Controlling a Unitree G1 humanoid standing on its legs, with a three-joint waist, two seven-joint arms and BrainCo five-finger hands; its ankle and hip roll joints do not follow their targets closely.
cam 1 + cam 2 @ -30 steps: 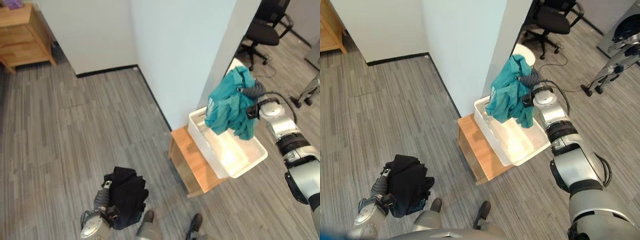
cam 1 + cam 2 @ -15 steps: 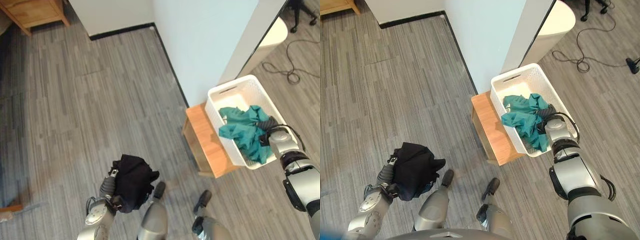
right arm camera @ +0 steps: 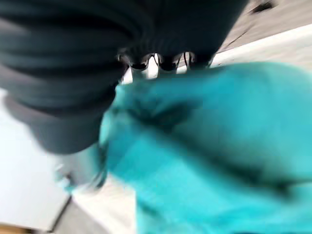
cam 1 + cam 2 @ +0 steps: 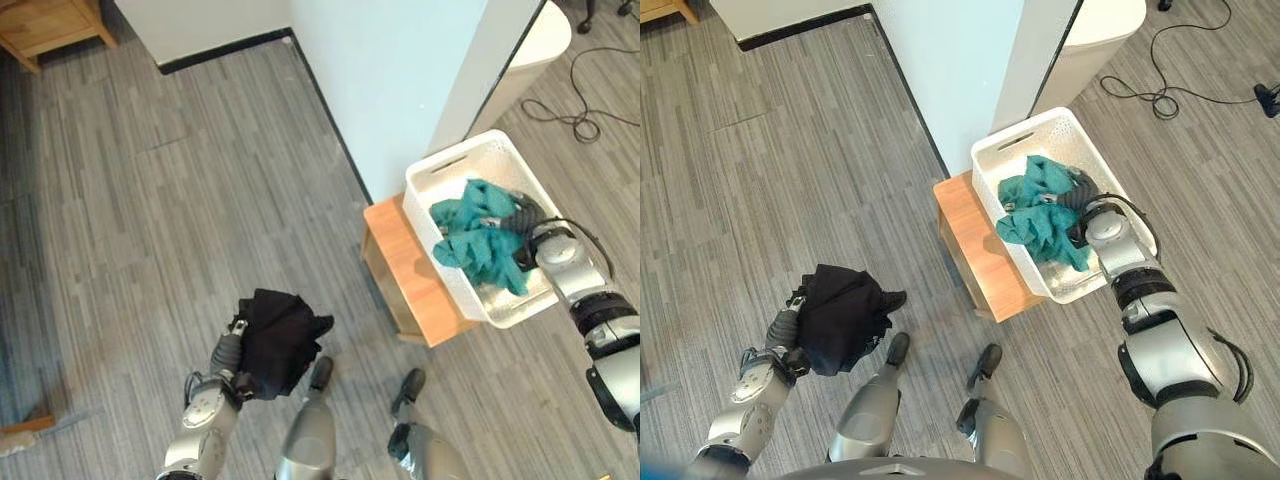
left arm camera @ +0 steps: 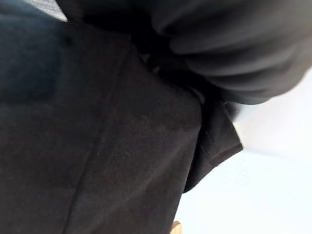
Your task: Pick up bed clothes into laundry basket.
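Observation:
A white laundry basket (image 4: 448,168) stands on a low wooden stand (image 4: 398,268) beside a white wall corner. A bunched teal garment (image 4: 1040,215) lies inside the basket, against my right hand (image 4: 1087,203), whose fingers are curled into the teal cloth (image 3: 219,146). My left hand (image 4: 786,332), low on the left over the floor, is shut on a bundled black garment (image 4: 278,338). That black cloth (image 5: 97,146) hangs right past the hand.
The white wall corner (image 4: 400,90) rises just behind the basket. A rounded white bin (image 4: 1095,35) stands beyond it, with a loose cable (image 4: 1180,92) on the floor nearby. A wooden cabinet (image 4: 45,22) sits far left. Grey plank floor (image 4: 150,220) lies open to the left.
My right hand has brought the teal garment down from above the basket into it. The left hand still holds the black bundle, at about the same height. The camera has shifted.

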